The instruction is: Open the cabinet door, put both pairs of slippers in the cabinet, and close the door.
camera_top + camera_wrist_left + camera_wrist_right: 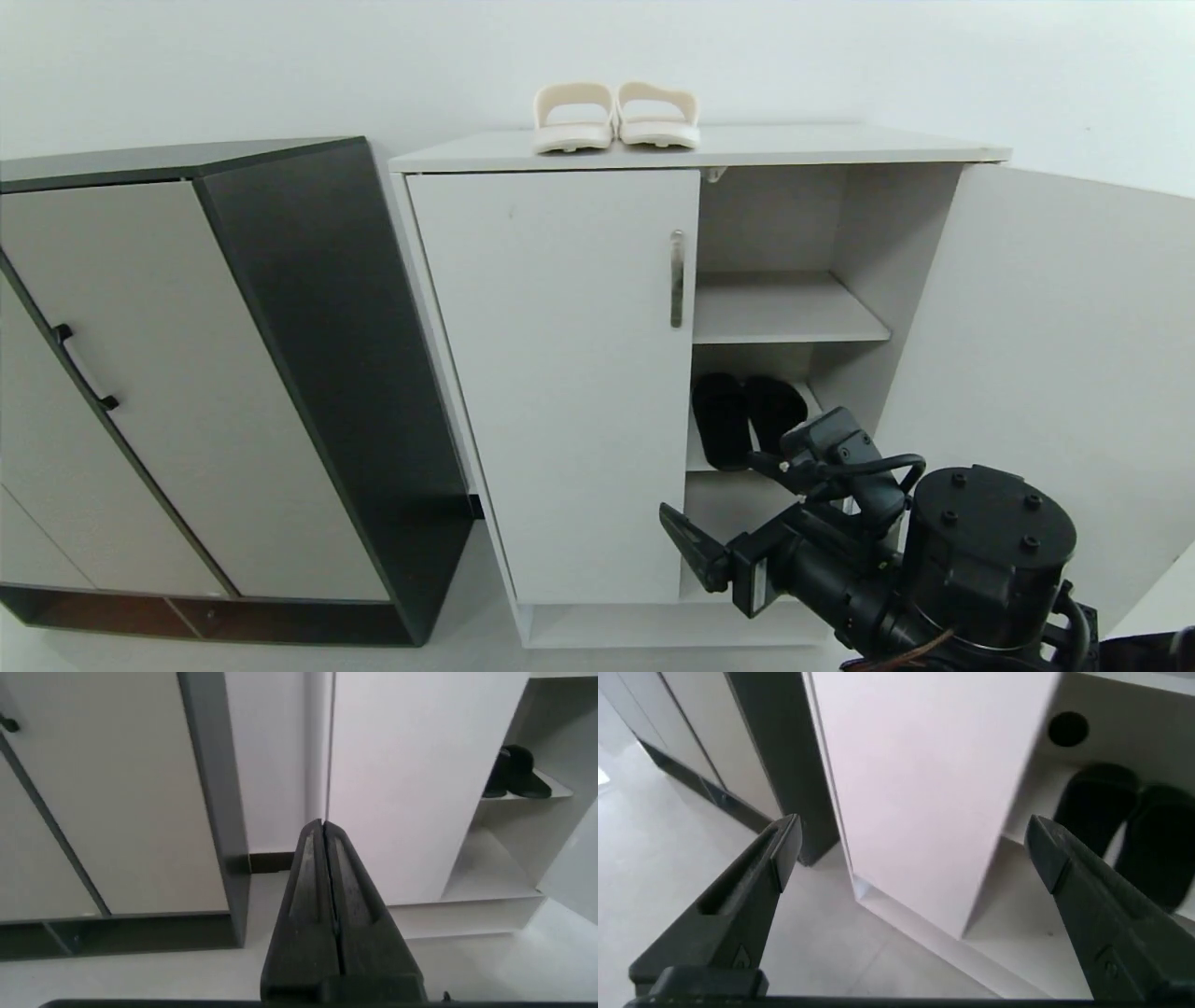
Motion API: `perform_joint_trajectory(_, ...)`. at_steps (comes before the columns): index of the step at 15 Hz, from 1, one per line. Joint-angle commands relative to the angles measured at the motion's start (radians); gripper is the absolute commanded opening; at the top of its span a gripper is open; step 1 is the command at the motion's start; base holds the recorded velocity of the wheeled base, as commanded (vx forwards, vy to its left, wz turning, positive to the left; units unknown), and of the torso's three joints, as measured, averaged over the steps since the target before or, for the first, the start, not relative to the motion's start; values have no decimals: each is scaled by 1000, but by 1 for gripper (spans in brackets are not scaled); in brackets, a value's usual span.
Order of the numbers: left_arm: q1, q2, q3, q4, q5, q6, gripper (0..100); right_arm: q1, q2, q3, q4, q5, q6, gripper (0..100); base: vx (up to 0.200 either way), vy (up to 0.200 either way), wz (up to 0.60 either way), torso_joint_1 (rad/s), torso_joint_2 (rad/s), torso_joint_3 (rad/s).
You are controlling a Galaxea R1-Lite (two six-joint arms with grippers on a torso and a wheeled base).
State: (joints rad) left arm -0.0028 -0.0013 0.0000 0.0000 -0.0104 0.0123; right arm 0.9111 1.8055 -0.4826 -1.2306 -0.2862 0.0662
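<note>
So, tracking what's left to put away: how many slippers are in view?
4. Two cream slippers side by side on the cabinet top; two black slippers on the second shelf down, inside the open side. The closed door may hide more.

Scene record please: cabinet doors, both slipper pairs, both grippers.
doors: white cabinet, right door swung open, left door shut
stowed: black slippers side by side on the lower shelf
pending: cream slippers on the cabinet top
right arm: right gripper low before the open compartment, jaws open, empty
left arm: left gripper, jaws shut, empty
nearby: dark cabinet on the left, door shut
</note>
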Motion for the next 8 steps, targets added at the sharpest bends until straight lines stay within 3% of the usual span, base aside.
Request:
perform_joint_trajectory(1, 0, 1, 0, 0, 3, 0, 0, 0, 8, 2, -1, -2, -3, 100, 0, 200, 0, 2, 2, 2)
perform_joint_trajectory(3, 0, 1, 0, 0, 6, -2, 0, 0, 15, 32, -7, -2, -49, 100, 0, 200, 0, 2, -2, 0)
perform_joint_trajectory(8, 0, 1, 0, 0, 17, -2, 0, -3, 15, 35, -7, -2, -49, 100, 0, 0, 0, 0, 0, 0)
